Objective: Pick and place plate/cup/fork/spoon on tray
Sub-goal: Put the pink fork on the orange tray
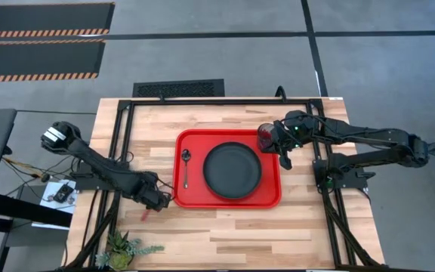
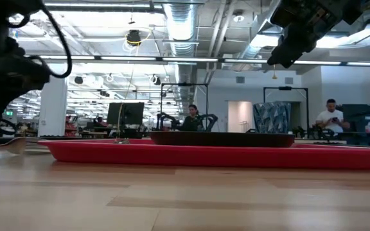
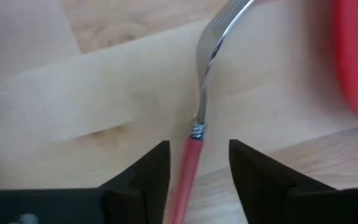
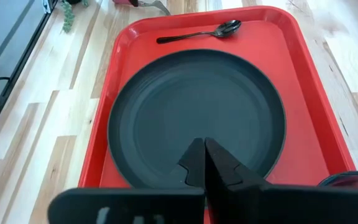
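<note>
1. The left gripper [image 3: 197, 168] sits low over the bare wood, its fingers parted and straddling the fork [image 3: 199, 112], whose red handle lies between them, apparently lined up for grasping.
2. The red tray [image 1: 270, 200] lies just beside it, holding the plate [image 1: 232, 171] and spoon [image 1: 186, 166].
3. The right gripper [image 4: 205, 163], clenched empty, hovers above the plate; the cup [image 1: 265, 136] stands beside it, on the tray's corner.
</note>
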Tool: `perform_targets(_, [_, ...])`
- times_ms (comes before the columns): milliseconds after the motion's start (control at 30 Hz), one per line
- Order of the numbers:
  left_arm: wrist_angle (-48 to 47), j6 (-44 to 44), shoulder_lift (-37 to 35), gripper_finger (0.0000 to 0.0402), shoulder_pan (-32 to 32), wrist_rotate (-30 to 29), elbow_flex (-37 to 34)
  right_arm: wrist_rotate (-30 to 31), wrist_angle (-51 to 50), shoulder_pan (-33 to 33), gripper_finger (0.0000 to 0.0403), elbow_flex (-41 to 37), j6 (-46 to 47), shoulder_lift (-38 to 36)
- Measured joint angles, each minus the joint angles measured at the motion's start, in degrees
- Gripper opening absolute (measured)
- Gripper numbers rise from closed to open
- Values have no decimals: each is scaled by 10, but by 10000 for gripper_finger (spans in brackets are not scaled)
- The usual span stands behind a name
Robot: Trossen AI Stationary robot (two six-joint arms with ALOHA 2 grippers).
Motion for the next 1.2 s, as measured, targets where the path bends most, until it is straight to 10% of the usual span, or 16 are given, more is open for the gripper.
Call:
perform_targets(333, [29, 7, 15, 13, -45, -9, -7, 3, 1, 0, 11, 0, 26, 0])
perform_targets(1200, [122, 102, -213, 5, -50, -314, -9, 4, 6, 2, 11, 0, 74, 0])
